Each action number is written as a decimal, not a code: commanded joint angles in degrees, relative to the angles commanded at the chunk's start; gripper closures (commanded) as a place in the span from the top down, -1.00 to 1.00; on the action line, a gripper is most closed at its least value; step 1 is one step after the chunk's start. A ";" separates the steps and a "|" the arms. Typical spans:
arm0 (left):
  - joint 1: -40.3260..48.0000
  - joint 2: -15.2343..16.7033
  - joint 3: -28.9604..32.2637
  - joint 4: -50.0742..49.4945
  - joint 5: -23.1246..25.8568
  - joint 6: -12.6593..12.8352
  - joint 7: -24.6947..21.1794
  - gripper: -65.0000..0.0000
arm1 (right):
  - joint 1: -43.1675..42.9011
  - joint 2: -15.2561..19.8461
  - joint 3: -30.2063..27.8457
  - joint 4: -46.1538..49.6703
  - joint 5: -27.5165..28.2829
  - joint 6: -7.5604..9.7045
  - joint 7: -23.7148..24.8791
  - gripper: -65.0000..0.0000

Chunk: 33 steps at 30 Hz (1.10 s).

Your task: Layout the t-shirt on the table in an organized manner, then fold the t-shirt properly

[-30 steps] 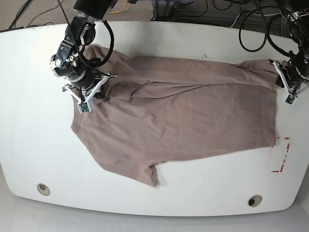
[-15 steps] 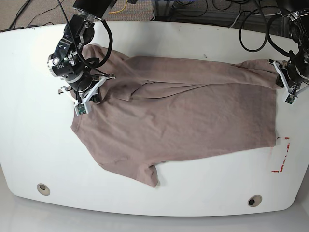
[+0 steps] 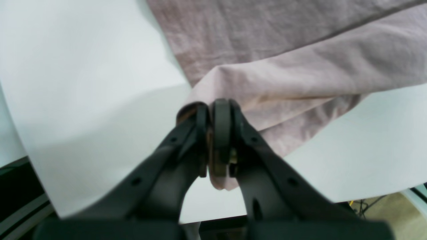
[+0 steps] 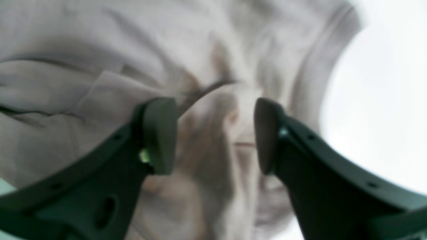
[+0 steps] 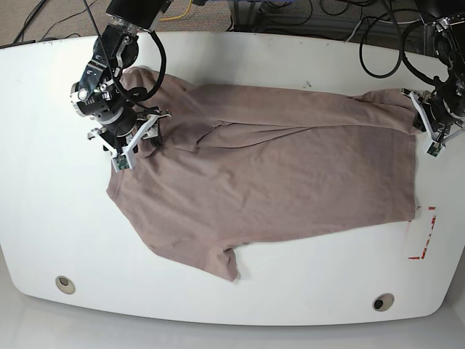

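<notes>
The t-shirt (image 5: 269,167) is lying mostly spread across the bench (image 5: 43,218), still creased, no fold begun; the left pincer (image 3: 213,133) is clamping its edge, while the right pincer (image 4: 213,136) is hovering agape over cloth

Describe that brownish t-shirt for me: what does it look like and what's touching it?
The t-shirt is plain mauve-brown, soft and wrinkled, spread mostly flat across the white table with its far edge folded over and one short sleeve pointing toward the near edge. The left gripper is shut on a corner of it. The right gripper hangs open over rumpled cloth at the opposite end.
</notes>
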State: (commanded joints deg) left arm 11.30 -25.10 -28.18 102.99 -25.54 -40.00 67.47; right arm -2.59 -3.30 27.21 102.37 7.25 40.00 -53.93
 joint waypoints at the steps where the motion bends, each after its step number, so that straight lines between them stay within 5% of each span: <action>1: 0.00 0.00 0.00 0.00 0.09 0.00 0.00 -0.99 | 0.00 -0.09 0.00 -0.97 0.00 0.00 0.53 -0.05; 6: 0.00 0.00 0.00 0.00 0.09 0.00 0.00 -0.99 | -0.09 -0.18 0.00 -3.25 0.00 0.00 1.23 -0.12; 13: 0.00 0.00 0.00 0.00 0.09 0.00 0.00 -0.99 | -0.18 -0.26 -0.26 -3.43 0.00 0.00 1.23 -0.91; 33: -0.09 0.00 0.09 0.00 0.18 0.00 0.00 -0.99 | -2.02 -0.44 -0.35 10.81 1.14 0.00 -4.48 -1.00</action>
State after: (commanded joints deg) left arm 11.21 -25.10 -28.09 102.99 -25.36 -40.00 67.47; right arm -4.62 -3.74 26.86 113.19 8.40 40.00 -58.42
